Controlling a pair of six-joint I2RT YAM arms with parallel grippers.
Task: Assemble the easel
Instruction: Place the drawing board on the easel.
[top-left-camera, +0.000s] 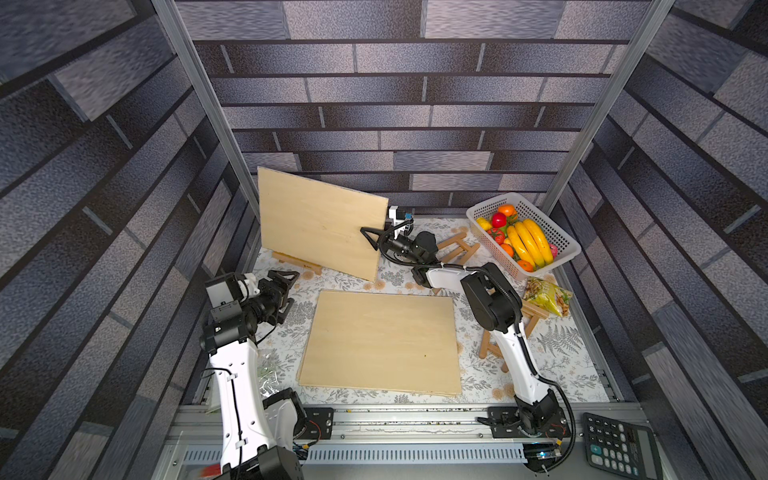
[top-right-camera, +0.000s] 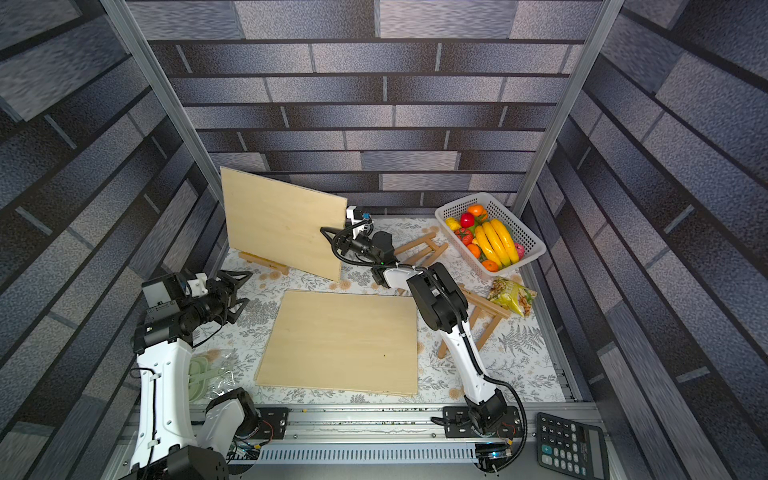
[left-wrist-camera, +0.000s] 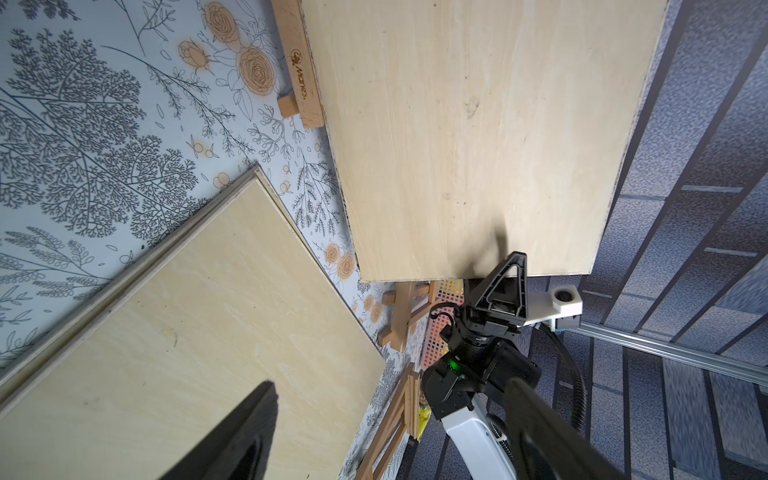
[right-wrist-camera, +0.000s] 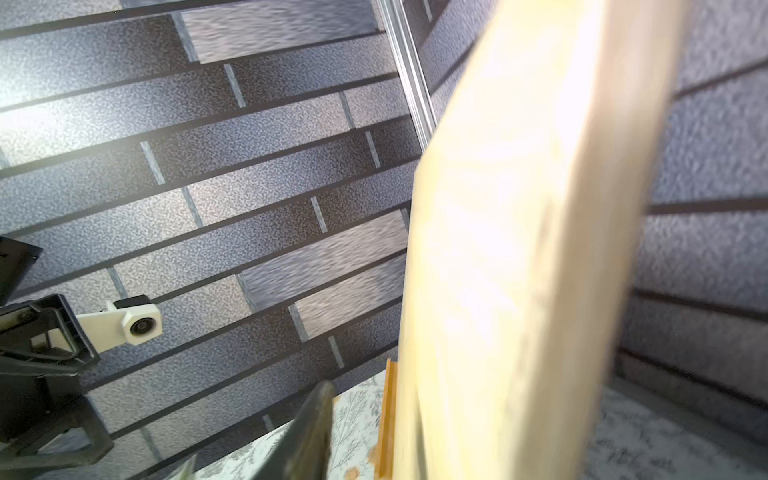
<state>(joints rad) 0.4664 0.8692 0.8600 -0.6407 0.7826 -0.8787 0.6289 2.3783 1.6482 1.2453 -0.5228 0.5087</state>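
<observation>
Three boards: two flat boards stacked centre; upright board (top-left-camera: 320, 222) back left, long axis left-right, facing forward, on an easel (top-left-camera: 297, 264). Second easel (top-left-camera: 451, 241) and third easel (top-left-camera: 533, 311) lie right. Right gripper (top-left-camera: 368, 232) straddles the upright board's edge, grip unclear; left gripper (top-left-camera: 291, 291) gapes, empty.

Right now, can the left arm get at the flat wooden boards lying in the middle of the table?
Probably yes. The left gripper stands open beside the flat boards' far left corner, with only tablecloth between, and the right arm is at their opposite side.
</observation>
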